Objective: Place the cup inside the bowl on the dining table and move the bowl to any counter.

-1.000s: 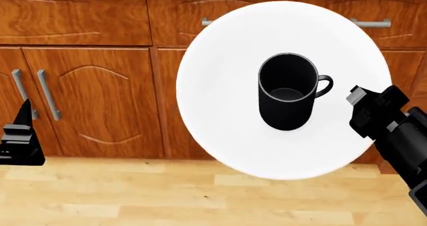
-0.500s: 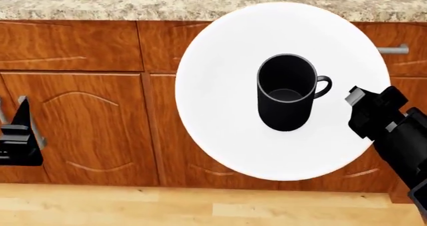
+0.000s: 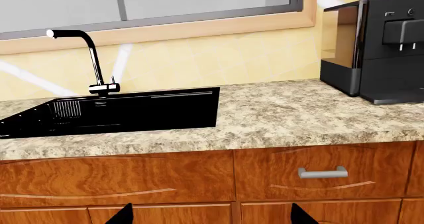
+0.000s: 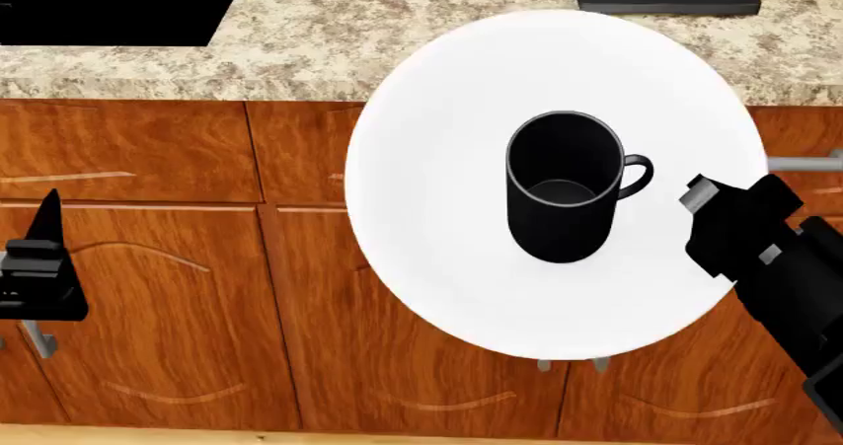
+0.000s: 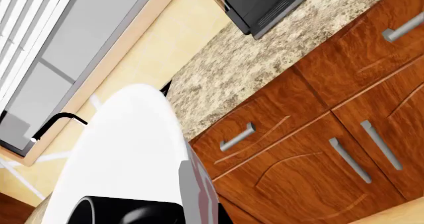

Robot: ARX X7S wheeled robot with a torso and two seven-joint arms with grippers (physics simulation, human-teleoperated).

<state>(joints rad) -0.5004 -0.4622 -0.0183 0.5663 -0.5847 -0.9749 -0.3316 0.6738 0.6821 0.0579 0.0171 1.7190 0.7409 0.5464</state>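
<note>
Right hand (image 4: 705, 200) grips bowl (image 4: 435, 198) rim at frame right, cup (image 4: 564, 186) inside. Keep bowl level, clear counter (image 4: 343, 31) edge w/ margin. Left hand (image 4: 39, 267): open, empty.

A black sink (image 3: 112, 112) is recessed in the speckled worktop. A black faucet (image 3: 89, 60) with a chrome base stands directly behind the sink, against the yellow tiled wall (image 3: 219, 57). A window (image 3: 146, 3) with a pale wooden frame sits above the faucet. A black coffee machine (image 3: 378, 42) stands well apart from the sink, at the far end of the worktop. Reddish wooden cabinets (image 4: 145, 267) lie below the sink level; one drawer beneath the coffee machine carries a metal bar handle (image 3: 322, 173).
</note>
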